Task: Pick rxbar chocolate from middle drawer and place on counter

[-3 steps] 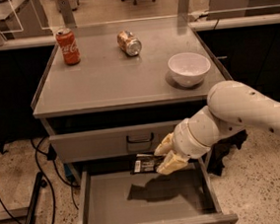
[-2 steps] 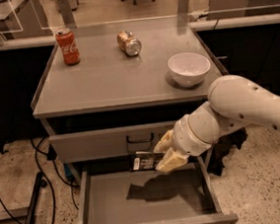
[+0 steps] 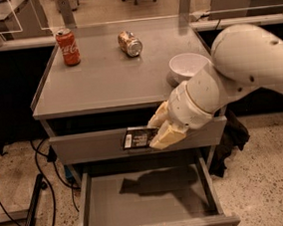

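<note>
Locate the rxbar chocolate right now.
Centre of the camera view, clamped in the gripper, the rxbar chocolate hangs above the open middle drawer, in front of the closed drawer front just under the counter edge.

Glossy white bulbous arm (image 3: 249, 59) with small dark screw dots, ribbed white wrist, cream-yellow gripper (image 3: 154, 134) at mid-scene.
</note>
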`<action>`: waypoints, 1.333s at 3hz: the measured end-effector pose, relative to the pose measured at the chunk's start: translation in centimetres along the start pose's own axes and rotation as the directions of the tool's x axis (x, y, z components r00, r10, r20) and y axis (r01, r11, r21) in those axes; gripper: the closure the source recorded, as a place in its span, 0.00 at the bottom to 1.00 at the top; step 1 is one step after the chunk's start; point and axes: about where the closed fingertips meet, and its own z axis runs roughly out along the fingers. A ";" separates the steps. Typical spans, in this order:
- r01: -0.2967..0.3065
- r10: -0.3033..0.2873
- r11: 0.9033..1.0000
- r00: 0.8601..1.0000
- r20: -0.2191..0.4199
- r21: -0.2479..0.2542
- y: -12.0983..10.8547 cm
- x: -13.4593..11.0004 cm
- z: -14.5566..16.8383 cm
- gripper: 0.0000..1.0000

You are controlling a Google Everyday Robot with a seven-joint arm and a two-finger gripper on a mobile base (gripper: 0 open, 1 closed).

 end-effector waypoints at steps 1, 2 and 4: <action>0.079 -0.079 0.995 0.997 -0.002 0.059 -4.1 -3.7 -1.6 1.00; 0.125 -0.126 0.988 0.992 0.001 0.093 -6.8 -5.5 -1.4 1.00; 0.160 -0.167 0.977 0.985 0.040 0.141 -11.9 -8.4 0.0 1.00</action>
